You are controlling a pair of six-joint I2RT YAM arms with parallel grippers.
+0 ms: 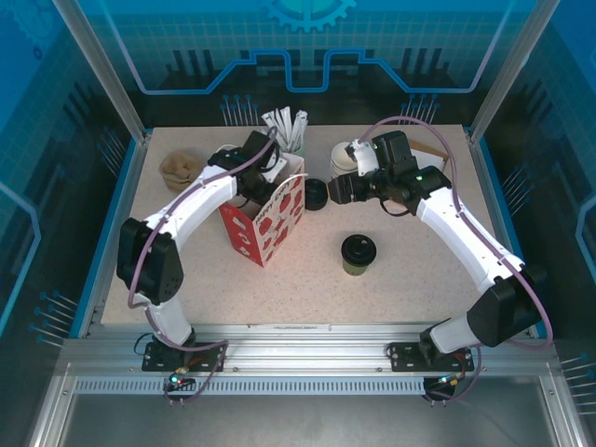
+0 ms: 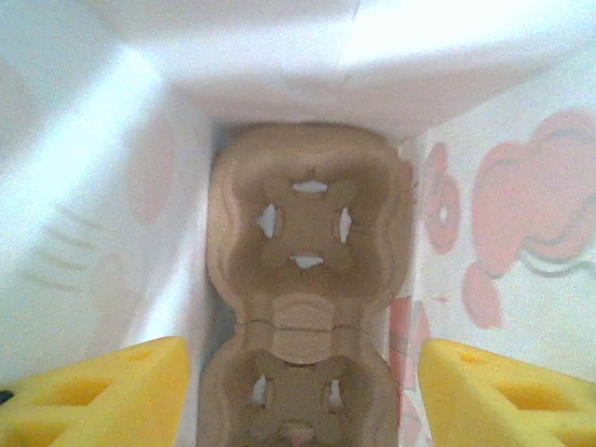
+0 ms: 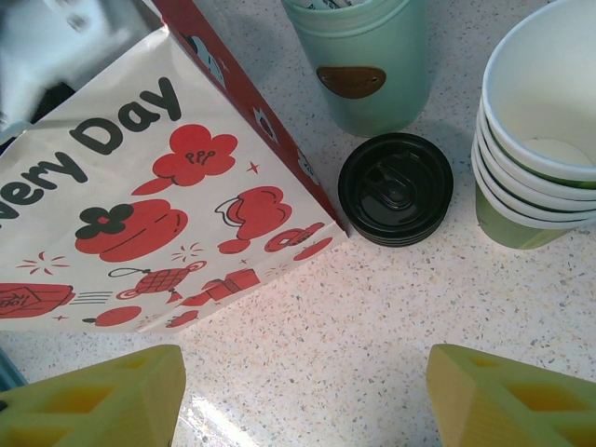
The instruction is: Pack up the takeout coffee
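Takeout coffee (image 1: 358, 253) is seen upright and lidded on the table (image 1: 298, 293), right of the bag (image 1: 265, 223) and nearer the right gripper (image 1: 328, 190), which is spread open and empty just beyond it, while the left gripper (image 2: 303, 396) is opened empty inside the bag.

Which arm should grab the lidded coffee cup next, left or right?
Right, probably. The right gripper is open and empty above the table, nearer the lidded cup. The left gripper is down inside the paper bag, over the cardboard carrier.
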